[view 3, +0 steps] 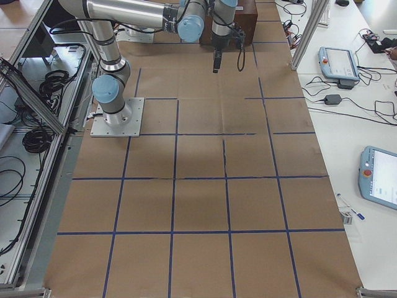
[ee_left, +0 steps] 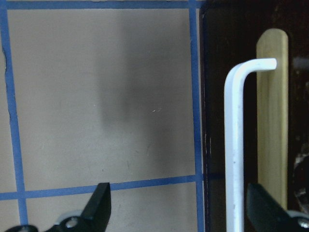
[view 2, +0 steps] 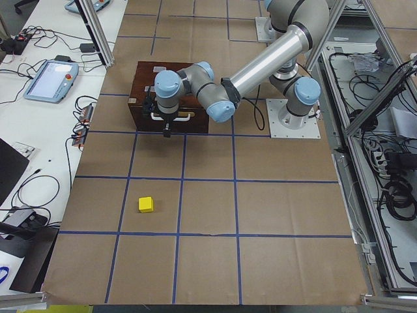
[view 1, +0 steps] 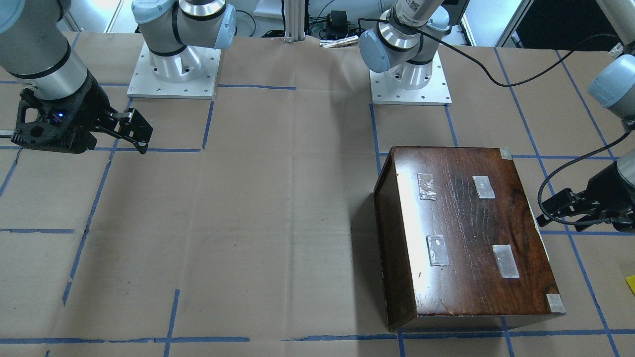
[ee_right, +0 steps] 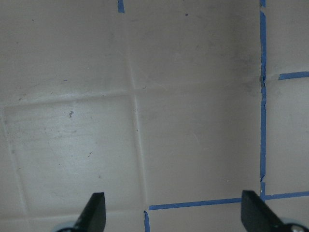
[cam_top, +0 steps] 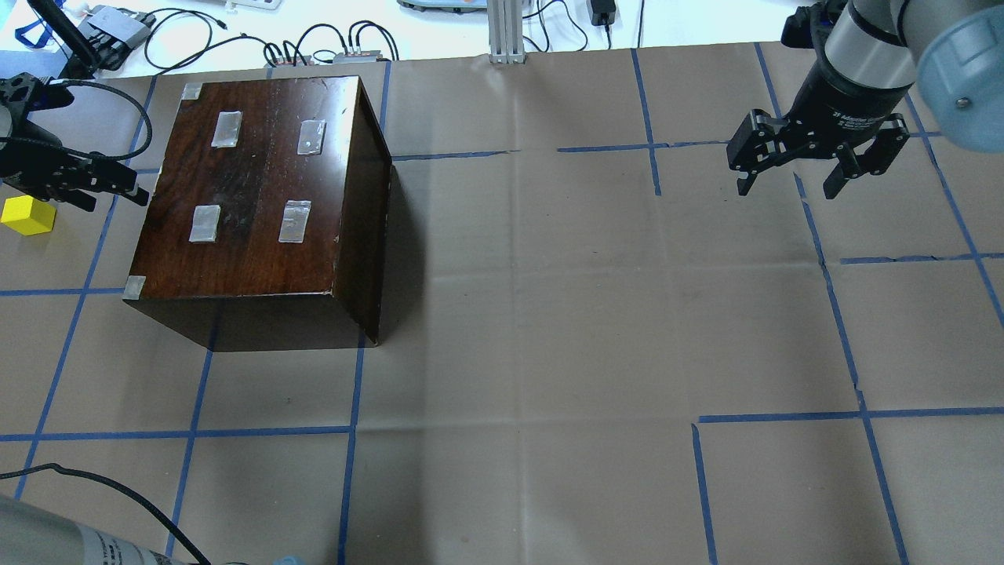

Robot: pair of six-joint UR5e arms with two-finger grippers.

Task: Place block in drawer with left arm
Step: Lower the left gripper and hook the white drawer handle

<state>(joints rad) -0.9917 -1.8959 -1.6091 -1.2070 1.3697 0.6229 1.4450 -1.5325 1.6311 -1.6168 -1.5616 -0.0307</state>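
Note:
The yellow block point(cam_top: 27, 216) lies on the paper left of the dark wooden cabinet point(cam_top: 259, 180); it also shows in the exterior left view point(view 2: 145, 204) and at the edge of the front view point(view 1: 631, 283). The drawer is shut; its dark front point(ee_left: 217, 121) carries a white handle point(ee_left: 234, 145). My left gripper point(ee_left: 181, 208) is open and empty in front of that drawer face, and the handle stands between its fingers, nearer one of them. It shows at the cabinet's side point(cam_top: 110, 196) point(view 1: 548, 210). My right gripper point(cam_top: 792, 180) is open and empty, far from the cabinet.
The brown paper table cover point(cam_top: 549, 314) has blue tape lines. The cabinet top bears several tape patches point(cam_top: 294, 221). Both arm bases point(view 1: 173, 69) stand at the robot's side of the table. Cables and devices point(cam_top: 329, 47) lie beyond the far edge.

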